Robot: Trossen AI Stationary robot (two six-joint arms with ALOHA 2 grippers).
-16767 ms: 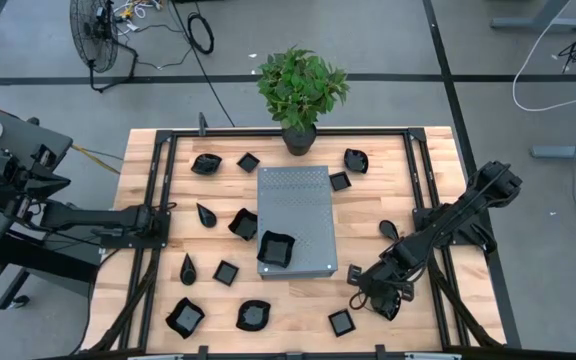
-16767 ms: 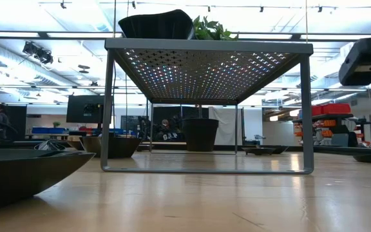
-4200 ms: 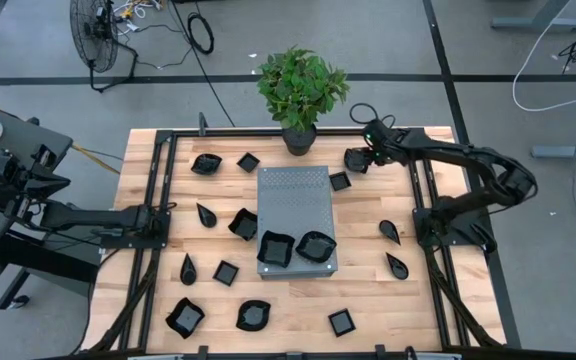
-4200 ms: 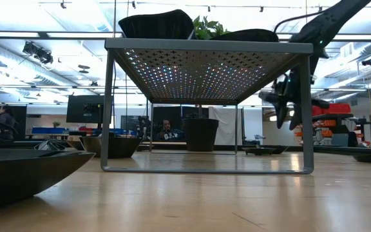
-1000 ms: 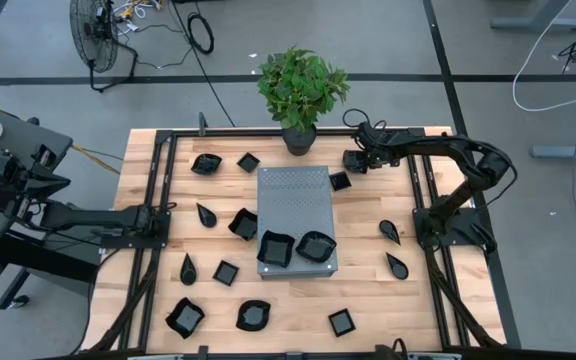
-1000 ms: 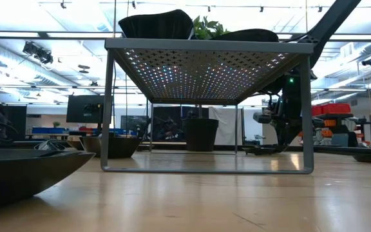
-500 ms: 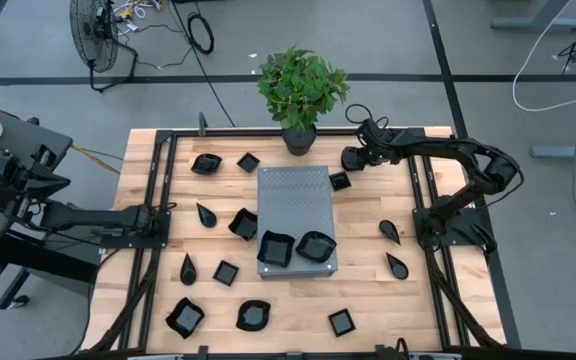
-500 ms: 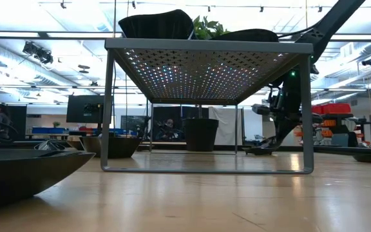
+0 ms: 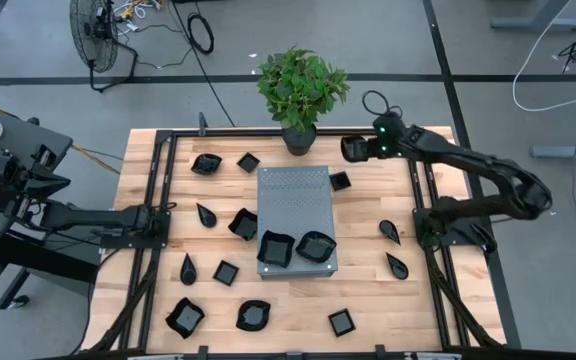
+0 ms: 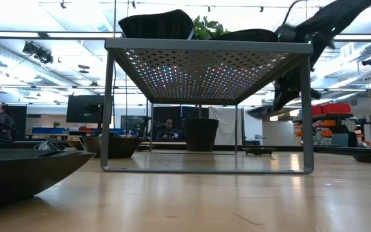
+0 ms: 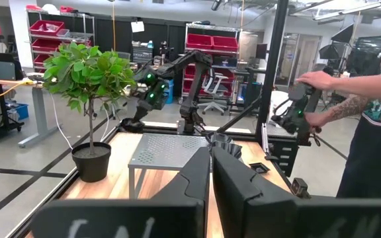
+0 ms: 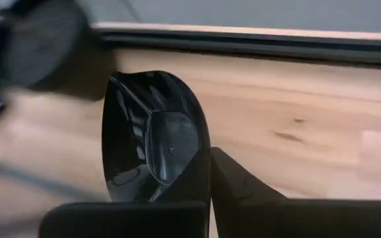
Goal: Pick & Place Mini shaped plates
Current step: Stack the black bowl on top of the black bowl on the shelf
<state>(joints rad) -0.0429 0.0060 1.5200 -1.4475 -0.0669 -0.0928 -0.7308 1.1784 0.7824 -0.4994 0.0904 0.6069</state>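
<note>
Right tool (image 9: 353,148): my fingers clamped on a black dish (image 12: 157,142), lifted above the worktop (image 9: 438,300).
Left tool (image 11: 210,173): closed, empty.

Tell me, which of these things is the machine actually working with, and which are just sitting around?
Part of the job:
- black dish gripped in the right claw
- two dishes on the grey stand
- loose dishes around the table

Just there:
- potted plant
- floor fan
- left claw, parked

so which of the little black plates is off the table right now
The rounded mini plate clamped in the right gripper, lifted near the table's far edge beside the plant; all the others rest on the wood or on the grey perforated stand.
</note>
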